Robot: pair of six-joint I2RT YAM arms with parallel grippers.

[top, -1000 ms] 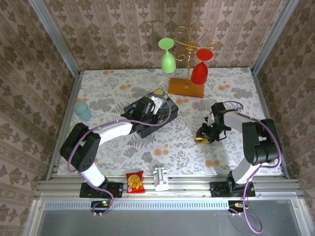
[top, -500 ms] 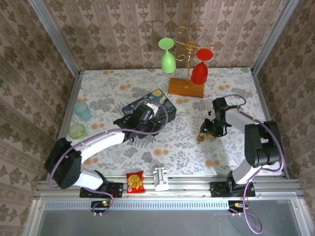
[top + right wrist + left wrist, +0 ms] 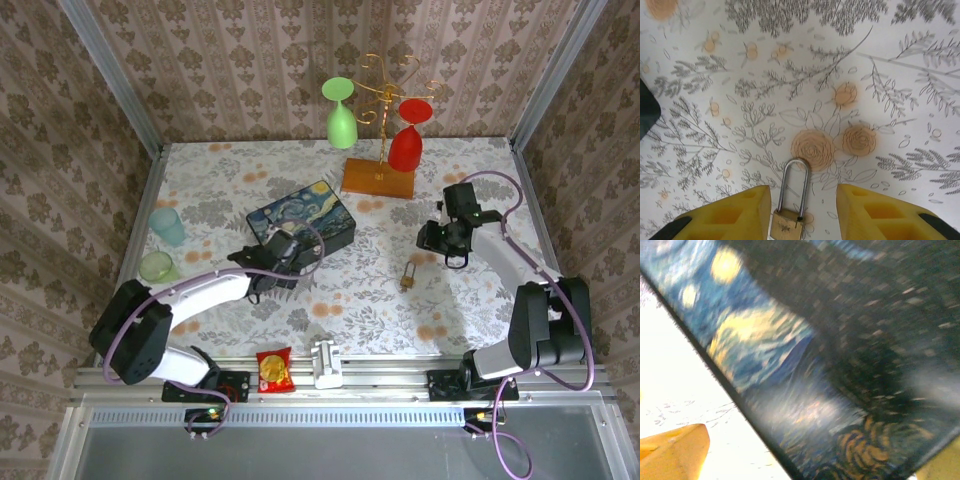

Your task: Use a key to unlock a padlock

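From above, the padlock (image 3: 408, 275) lies on the flowery desk (image 3: 350, 305), right of the middle and a little below-left of the right pincer (image 3: 445, 245). The right wrist view shows more: the yellow fingers (image 3: 735, 215) are apart and hold nothing, with the padlock between them at the bottom edge. The left pincer (image 3: 270, 270) is wide open and empty beside the painted box (image 3: 305, 215). That box looks blurry in the left wrist view.

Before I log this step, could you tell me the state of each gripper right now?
Left gripper: open, holding nothing.
Right gripper: open, holding nothing; the padlock lies free below it.
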